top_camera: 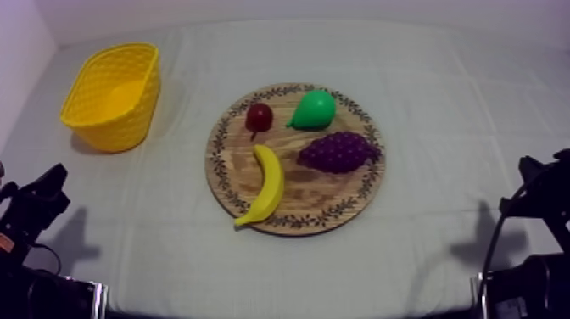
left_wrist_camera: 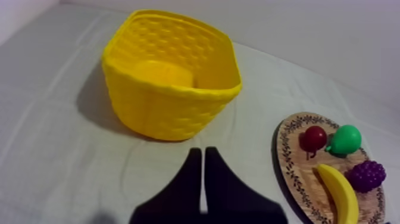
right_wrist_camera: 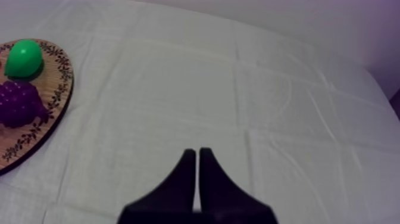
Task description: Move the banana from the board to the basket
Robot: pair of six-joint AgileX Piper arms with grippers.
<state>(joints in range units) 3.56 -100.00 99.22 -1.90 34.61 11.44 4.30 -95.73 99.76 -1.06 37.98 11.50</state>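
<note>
The yellow banana (top_camera: 267,184) lies on the front left part of the round wooden board (top_camera: 339,210) in the middle of the table. The yellow basket (top_camera: 114,95) stands upright at the back left, with nothing in it. My left gripper (top_camera: 53,182) is held up in the air at the left edge, well apart from both. In the left wrist view its fingers (left_wrist_camera: 203,156) lie together as a narrow wedge over bare cloth, between the basket (left_wrist_camera: 172,74) and the board (left_wrist_camera: 288,161) with the banana (left_wrist_camera: 340,192). My right gripper (right_wrist_camera: 197,156) is shut too, over bare cloth beside the board (right_wrist_camera: 41,128).
Also on the board are a green pear (top_camera: 315,110), a purple bunch of grapes (top_camera: 338,152) and a small red fruit (top_camera: 259,117). Grey-white cloth covers the table. A pale wall rises behind the table.
</note>
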